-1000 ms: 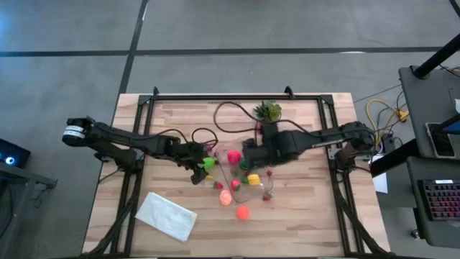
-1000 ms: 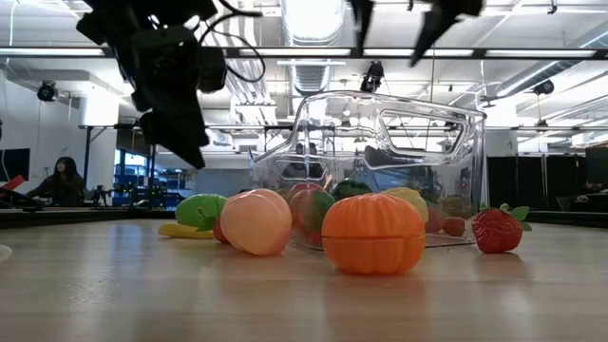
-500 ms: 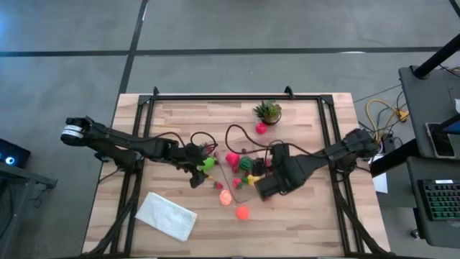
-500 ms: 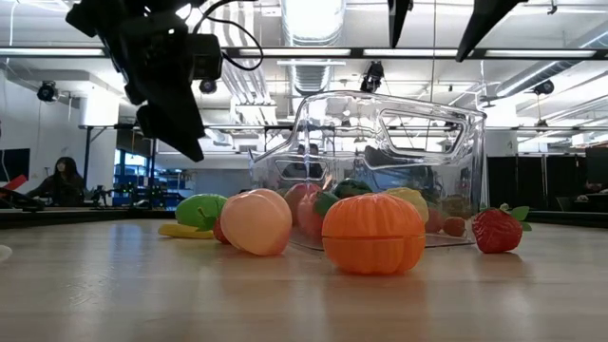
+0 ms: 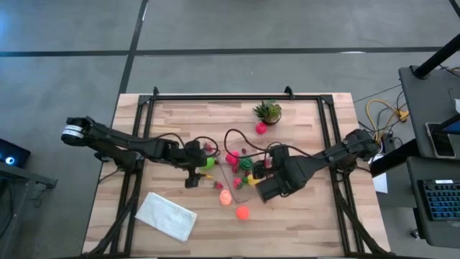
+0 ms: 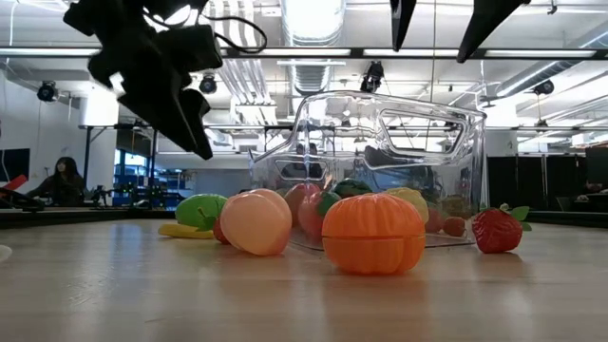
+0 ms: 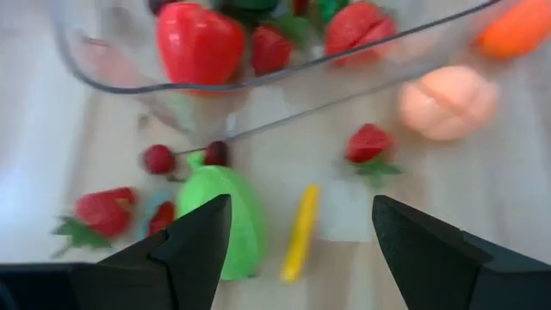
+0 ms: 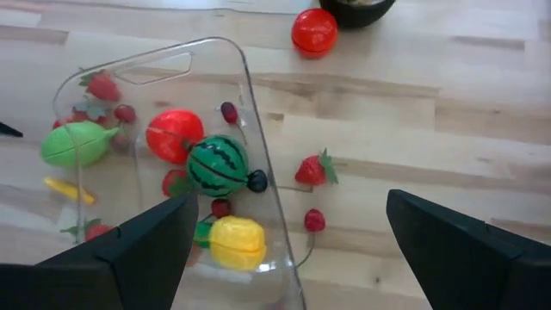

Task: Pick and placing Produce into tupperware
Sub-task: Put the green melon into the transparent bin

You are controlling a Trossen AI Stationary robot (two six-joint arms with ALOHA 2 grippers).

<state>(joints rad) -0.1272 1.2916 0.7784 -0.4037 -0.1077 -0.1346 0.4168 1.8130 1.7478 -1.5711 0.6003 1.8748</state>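
Note:
The clear tupperware stands mid-table and holds a striped watermelon, a red fruit and a yellow piece. Loose produce lies around it: a lime green fruit, a yellow strip, strawberries, a peach piece, an orange piece and a red tomato. My left gripper hovers open above the green fruit, left of the tupperware. My right gripper hangs open over the tupperware's near right corner. Neither holds anything.
A small spiky potted plant stands toward the far edge, beside the tomato. A folded white cloth lies near the front left corner. Cables trail over the table behind the tupperware. Bare wood shows at the front right.
My right gripper has swung from above the tupperware's far side toward the table's near edge, uncovering the red tomato, then stopped. My left gripper has stayed in place and rolled about its own pointing line. The red fruit in the tupperware has shifted a little.

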